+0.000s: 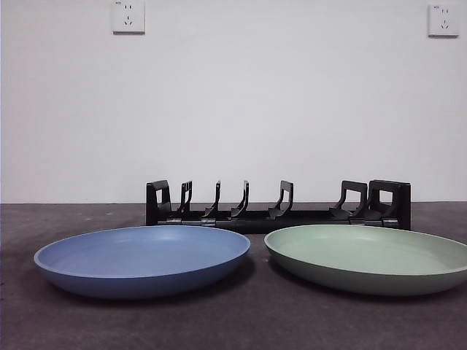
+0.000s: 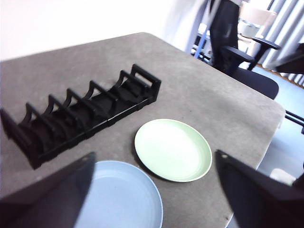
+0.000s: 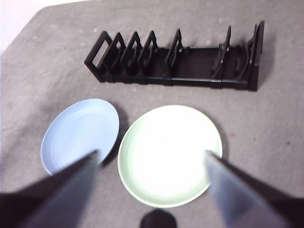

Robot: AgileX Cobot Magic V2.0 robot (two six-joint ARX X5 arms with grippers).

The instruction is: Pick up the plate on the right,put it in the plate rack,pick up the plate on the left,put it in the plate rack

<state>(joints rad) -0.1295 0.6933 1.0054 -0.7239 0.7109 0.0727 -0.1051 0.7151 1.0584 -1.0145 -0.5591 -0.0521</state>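
Across the middle of the front view, the plate rack [image 1: 277,208] is seen empty behind the blue plate [image 1: 142,259] at lower left and the green plate [image 1: 368,257] at lower right. Both the right gripper [image 3: 151,164] and left gripper [image 2: 154,164] are held open, well above the plates.

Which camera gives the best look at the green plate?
The right wrist view: the green plate lies whole, seen from above. The left wrist view shows it whole but at a slant; the front view shows it edge-on, cut off at the side.
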